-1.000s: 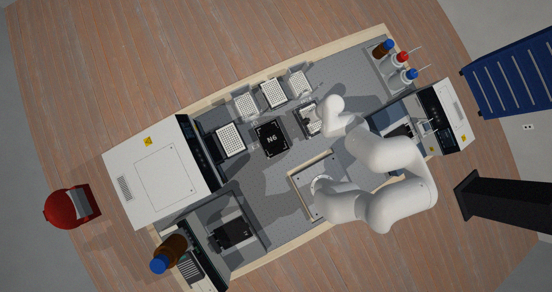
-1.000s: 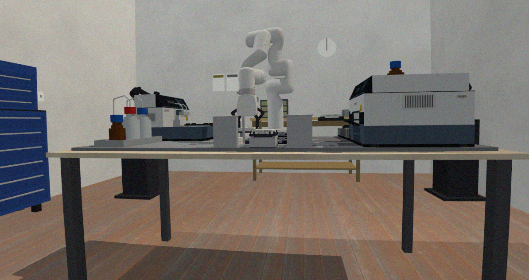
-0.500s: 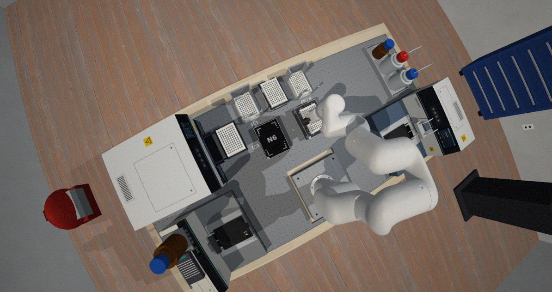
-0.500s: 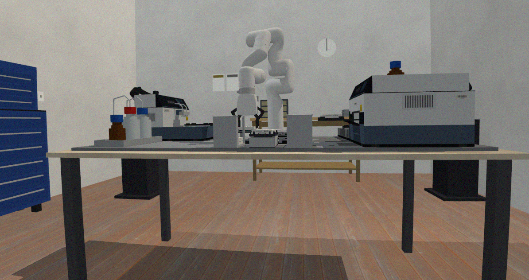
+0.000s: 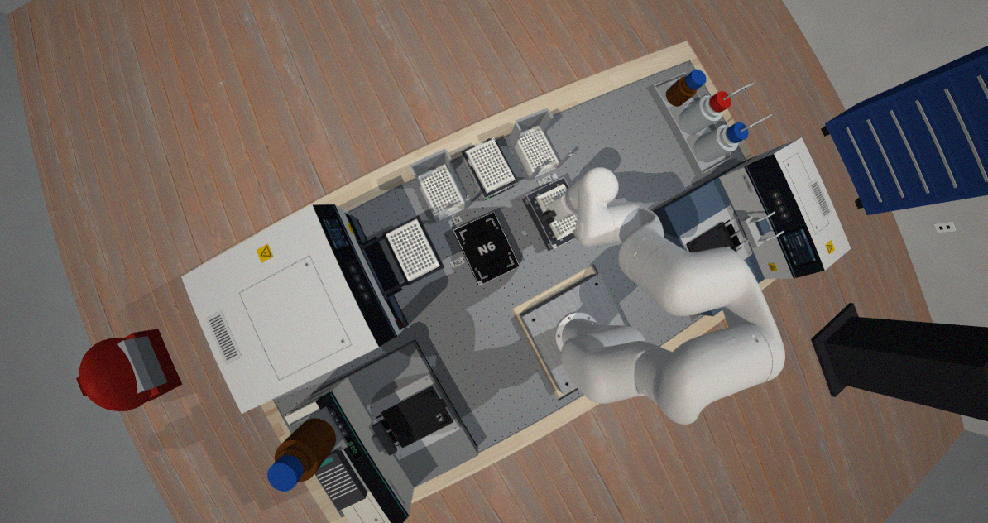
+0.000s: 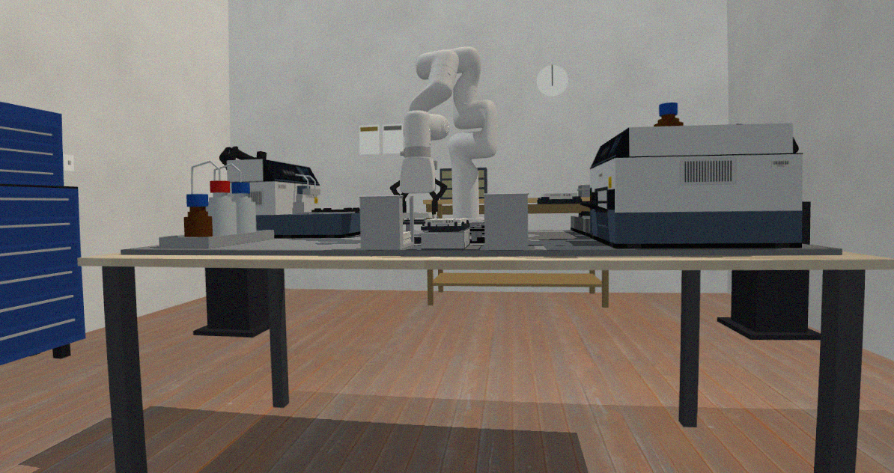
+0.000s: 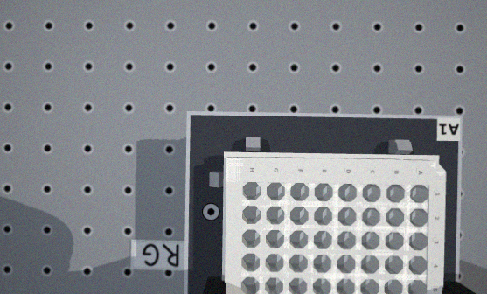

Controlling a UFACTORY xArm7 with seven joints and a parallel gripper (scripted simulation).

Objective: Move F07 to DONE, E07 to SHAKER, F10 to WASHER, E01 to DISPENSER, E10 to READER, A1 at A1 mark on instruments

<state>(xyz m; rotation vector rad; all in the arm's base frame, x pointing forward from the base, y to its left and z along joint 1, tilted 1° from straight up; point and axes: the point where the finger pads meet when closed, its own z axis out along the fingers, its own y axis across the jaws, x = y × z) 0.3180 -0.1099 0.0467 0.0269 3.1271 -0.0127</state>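
A white arm (image 5: 691, 271) reached down over the RG nest (image 7: 315, 131), its gripper (image 6: 418, 189) spread wide and clamped on a white well plate (image 7: 332, 219). The plate sat over the dark nest, chamfered corner towards the A1 mark (image 7: 448, 129)

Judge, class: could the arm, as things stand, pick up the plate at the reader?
Probably not yet. The claw is already shut on a plate over the RG nest. The plate at the reader lies uncovered, so the way looks free once that one is released.
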